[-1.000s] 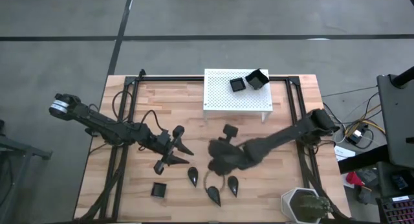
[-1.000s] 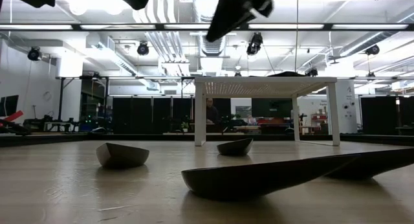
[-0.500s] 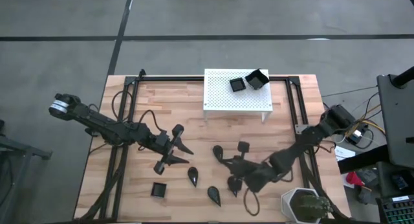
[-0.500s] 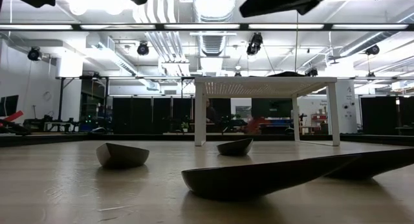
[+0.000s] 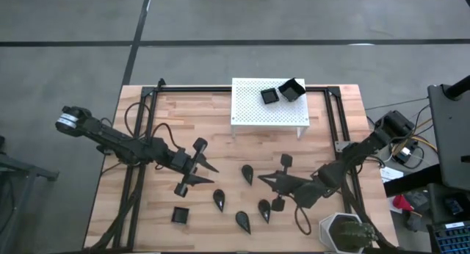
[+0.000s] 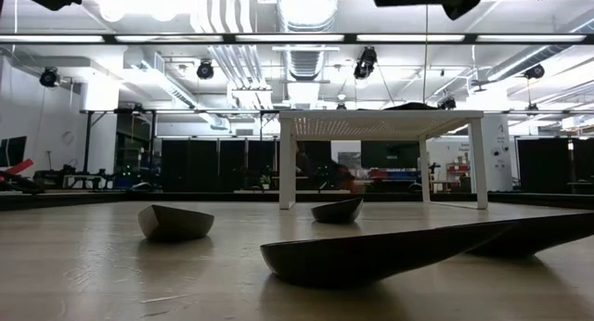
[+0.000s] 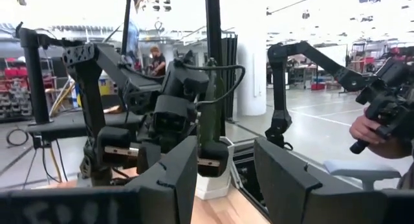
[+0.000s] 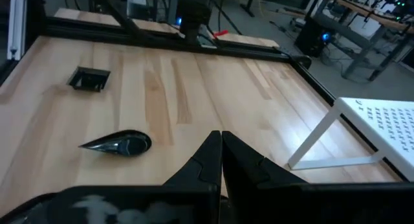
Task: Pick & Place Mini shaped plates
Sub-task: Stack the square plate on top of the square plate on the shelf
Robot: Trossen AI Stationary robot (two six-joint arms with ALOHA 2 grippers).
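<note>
Two square black mini plates sit on top of the white stand, the far-right one tilted. On the wood lie several teardrop plates and one square plate, each resting on its underside. My left gripper hovers open left of the middle, above the table, nothing between its fingers. My right gripper is shut and empty, just right of the teardrop plate, above the wood.
A white pot with a green plant stands at the near right corner. Black frame rails run along the table's left and right sides. The low view shows the plates in front of the stand. A person's hand shows beyond the table.
My right gripper has drawn back from the middle of the table toward its right edge, staying shut and empty. A teardrop plate that the gripper covered a second ago now shows on the wood; the other plates lie as before.
</note>
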